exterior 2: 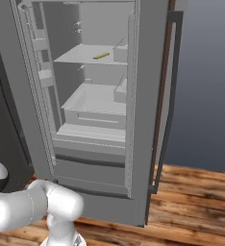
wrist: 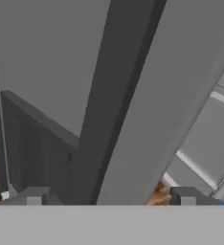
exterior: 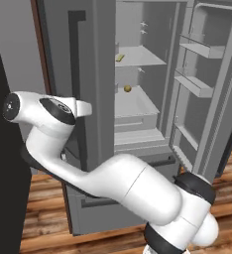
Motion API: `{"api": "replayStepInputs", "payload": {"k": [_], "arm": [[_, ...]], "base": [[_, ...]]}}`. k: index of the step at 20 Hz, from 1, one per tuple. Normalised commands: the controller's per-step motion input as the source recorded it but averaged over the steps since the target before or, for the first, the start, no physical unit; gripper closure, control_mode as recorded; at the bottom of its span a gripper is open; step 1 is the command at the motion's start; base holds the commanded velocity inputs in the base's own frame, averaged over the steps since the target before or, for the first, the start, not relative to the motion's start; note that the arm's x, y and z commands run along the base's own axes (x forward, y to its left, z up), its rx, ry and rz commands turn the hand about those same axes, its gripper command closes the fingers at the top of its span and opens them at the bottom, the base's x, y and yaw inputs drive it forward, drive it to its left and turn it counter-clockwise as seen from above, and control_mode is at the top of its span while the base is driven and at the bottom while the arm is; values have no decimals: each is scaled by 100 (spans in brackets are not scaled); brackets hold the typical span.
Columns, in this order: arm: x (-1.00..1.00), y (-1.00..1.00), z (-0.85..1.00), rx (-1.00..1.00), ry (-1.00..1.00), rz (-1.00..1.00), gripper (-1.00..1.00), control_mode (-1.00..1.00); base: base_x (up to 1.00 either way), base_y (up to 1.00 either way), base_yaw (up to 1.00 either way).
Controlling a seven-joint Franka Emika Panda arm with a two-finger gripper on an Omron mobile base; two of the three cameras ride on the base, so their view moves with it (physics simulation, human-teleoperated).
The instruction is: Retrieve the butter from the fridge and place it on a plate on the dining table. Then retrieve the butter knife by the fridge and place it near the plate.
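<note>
The grey fridge (exterior: 138,124) stands with both French doors swung out. The butter (exterior: 120,58), a thin yellow stick, lies on the upper shelf, also seen from the right (exterior 2: 101,55). My gripper (wrist: 109,198) is open, its two fingertips (wrist: 35,196) spread wide. It sits close up against the left door's long dark handle (wrist: 118,95), which runs up between the fingers without being clamped. In the left base view my hand (exterior: 82,107) is beside that handle (exterior: 76,64), well left of the shelves. The plate, the dining table and the butter knife are out of view.
A round yellowish-brown ball of food (exterior: 127,89) rests on the middle shelf. The right door (exterior: 207,89) with its bins juts out toward me. Bottom drawers (exterior 2: 90,168) are closed. A dark wall (exterior: 4,198) stands at the left, above the wooden floor (exterior 2: 196,206).
</note>
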Motion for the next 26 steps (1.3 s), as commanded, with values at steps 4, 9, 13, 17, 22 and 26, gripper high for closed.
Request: {"api": "replayStepInputs", "payload": {"k": [4, 9, 13, 17, 22, 26], "arm": [[-100, -47, -4, 0, 0, -25, -100, -100], [-94, -100, -22, 1, 0, -10, -100, -100], [-69, -100, -3, 23, -7, 0, -100, -100], [-1, -100, 0, 55, -3, 4, -100, -100], [11, -98, -2, 82, 12, 18, -100, -100], [53, -95, -26, 79, 25, 6, -100, -100]], "base": [[0, 0, 0], [0, 0, 0], [0, 0, 0], [0, 0, 0], [0, 0, 0], [0, 0, 0]]}}
